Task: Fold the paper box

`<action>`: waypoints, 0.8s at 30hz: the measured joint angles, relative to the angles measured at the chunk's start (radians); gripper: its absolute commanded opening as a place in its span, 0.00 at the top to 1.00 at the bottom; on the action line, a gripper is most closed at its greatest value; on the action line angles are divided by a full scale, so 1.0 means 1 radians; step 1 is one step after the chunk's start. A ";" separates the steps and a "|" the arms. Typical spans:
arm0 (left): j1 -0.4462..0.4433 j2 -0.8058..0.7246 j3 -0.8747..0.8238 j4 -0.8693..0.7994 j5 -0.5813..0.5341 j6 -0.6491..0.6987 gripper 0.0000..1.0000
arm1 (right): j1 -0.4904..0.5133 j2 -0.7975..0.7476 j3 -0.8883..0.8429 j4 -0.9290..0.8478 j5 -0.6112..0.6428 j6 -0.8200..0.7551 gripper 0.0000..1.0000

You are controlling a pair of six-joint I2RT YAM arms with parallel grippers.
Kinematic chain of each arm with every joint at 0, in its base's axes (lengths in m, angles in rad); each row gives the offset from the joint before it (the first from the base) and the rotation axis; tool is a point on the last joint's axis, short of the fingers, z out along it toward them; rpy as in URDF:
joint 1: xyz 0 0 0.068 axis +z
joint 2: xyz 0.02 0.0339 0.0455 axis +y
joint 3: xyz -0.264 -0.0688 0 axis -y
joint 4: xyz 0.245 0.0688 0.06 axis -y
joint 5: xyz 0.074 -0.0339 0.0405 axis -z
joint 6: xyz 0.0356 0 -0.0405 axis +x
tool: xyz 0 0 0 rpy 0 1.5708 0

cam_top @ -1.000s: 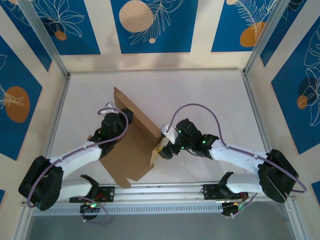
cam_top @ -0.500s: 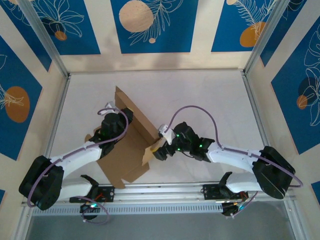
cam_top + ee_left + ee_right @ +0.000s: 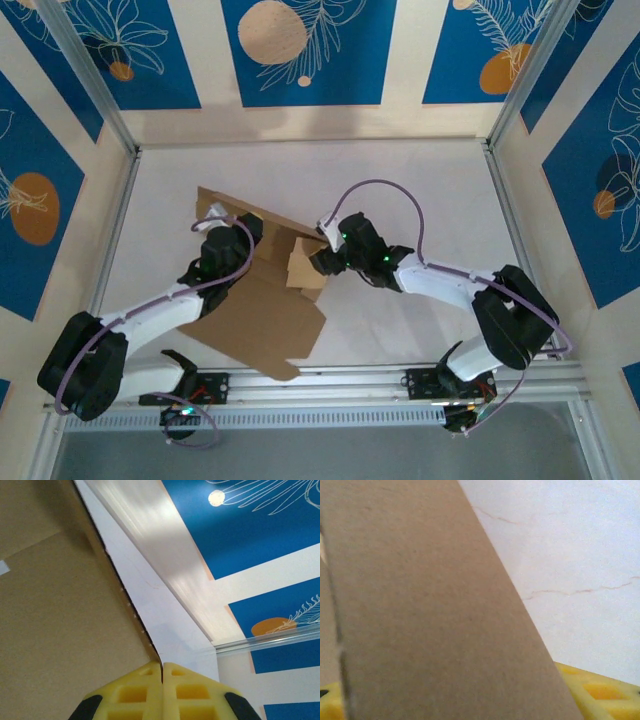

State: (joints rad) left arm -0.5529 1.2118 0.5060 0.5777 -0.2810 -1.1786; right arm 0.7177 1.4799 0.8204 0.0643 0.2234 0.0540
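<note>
Looking at the top view first: the paper box (image 3: 255, 310) sits partly folded, left of centre, with its far side held up off the table and its near corner close to the arm bases. The left gripper (image 3: 222, 248) sits over the far part of the sheet. The right gripper (image 3: 318, 262) is up against a small flap (image 3: 303, 266) standing at the sheet's right edge.

Left wrist view: the yellow fingers (image 3: 135, 692) are pressed right together, and the cardboard edge runs straight into the seam between them. I'd call that a pinch on the sheet's edge, with bare table beside it. That arm looks like the anchor.

Right wrist view: the flap's broad face lies across the camera. One yellow finger (image 3: 595, 692) pokes out at the lower right and a sliver of the other at the lower left. So this hand is spread wide with the flap lying over it, and it's clamping nothing as far as I can see.

My take on doing this fold well:
- Have the left pinch stay firm so the sheet doesn't skate.
- Roll the flap over along its score line with the right fingers instead of shoving it sideways.
- Push low, close to the crease. Kraft board buckles if you lean on the free end.
- If the whole sheet starts lifting, ease off and let it settle before going on.
</note>
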 measured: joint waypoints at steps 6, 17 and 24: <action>0.000 0.009 -0.021 0.100 -0.013 0.007 1.00 | -0.078 0.005 0.010 0.039 -0.011 -0.050 0.21; -0.022 0.141 -0.096 0.483 -0.115 0.121 1.00 | -0.137 -0.159 -0.145 0.220 -0.144 -0.090 0.15; -0.038 0.249 -0.128 0.687 -0.150 0.169 1.00 | -0.149 -0.377 -0.241 0.241 -0.190 -0.005 0.08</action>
State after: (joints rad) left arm -0.5907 1.4605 0.3779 1.2648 -0.4313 -1.0096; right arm 0.5686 1.1030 0.5793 0.3050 0.0330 0.0486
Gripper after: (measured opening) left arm 0.045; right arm 0.887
